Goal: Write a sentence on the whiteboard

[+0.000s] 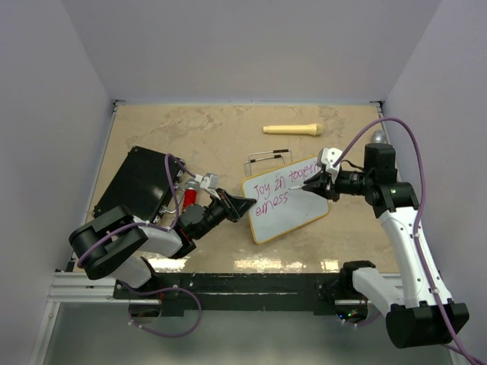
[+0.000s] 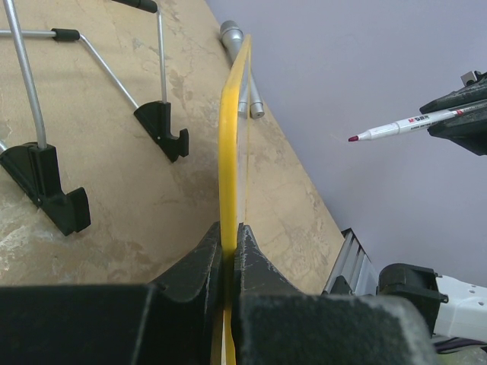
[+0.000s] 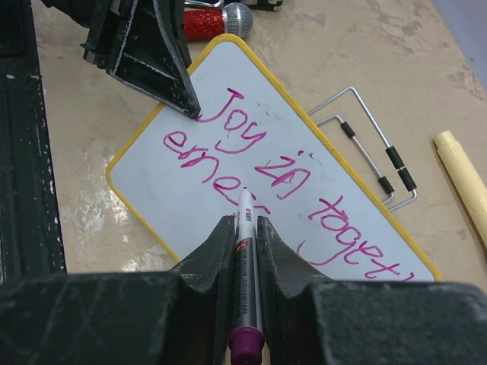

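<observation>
Two lines of the sentence [image 3: 228, 141] begun; left jaws clamp the whiteboard [image 1: 297, 213] rim, right jaws pinch a marker [image 3: 246, 251] just off it. Next, probably: lower tip, continue.

Probably a robotics lab cell: plain white walls [image 1: 53, 114] boxed a beige worktop [image 1: 190, 129] where two arms [image 1: 403, 228] stood bolted

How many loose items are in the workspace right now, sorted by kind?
White rectangular board, yellow rim: 1
White marker pen, magenta end: 1
Black flat case: 1
Silver wire stand, black feet: 1
Cream plastic stick: 1
Red toy microphone, silver head: 1
Silver metal object, far right: 1
Total: 7
</observation>
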`<state>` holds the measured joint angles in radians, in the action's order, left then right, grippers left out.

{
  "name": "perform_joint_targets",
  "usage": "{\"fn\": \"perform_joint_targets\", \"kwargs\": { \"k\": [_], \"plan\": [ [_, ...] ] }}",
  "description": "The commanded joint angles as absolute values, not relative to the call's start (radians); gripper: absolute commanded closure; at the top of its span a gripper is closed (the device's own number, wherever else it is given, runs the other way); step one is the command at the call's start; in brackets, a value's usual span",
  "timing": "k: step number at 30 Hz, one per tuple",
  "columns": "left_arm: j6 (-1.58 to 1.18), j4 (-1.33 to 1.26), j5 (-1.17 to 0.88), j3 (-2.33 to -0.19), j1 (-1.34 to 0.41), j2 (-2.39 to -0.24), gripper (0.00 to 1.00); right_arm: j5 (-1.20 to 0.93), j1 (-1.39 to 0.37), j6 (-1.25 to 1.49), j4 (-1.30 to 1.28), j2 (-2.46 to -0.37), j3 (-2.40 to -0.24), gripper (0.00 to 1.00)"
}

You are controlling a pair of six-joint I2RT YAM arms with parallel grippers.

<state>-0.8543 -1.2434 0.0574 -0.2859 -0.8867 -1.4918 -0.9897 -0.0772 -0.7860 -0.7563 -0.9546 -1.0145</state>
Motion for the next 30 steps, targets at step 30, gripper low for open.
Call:
{"fn": "perform_joint_targets", "kwargs": {
  "k": [30],
  "plan": [
    [-0.833,-1.387,0.084,-0.291,-0.89,-1.462,1.0,-0.946,-0.067,-0.764,-0.641,-0.943,-0.914,1.0]
  ]
}}
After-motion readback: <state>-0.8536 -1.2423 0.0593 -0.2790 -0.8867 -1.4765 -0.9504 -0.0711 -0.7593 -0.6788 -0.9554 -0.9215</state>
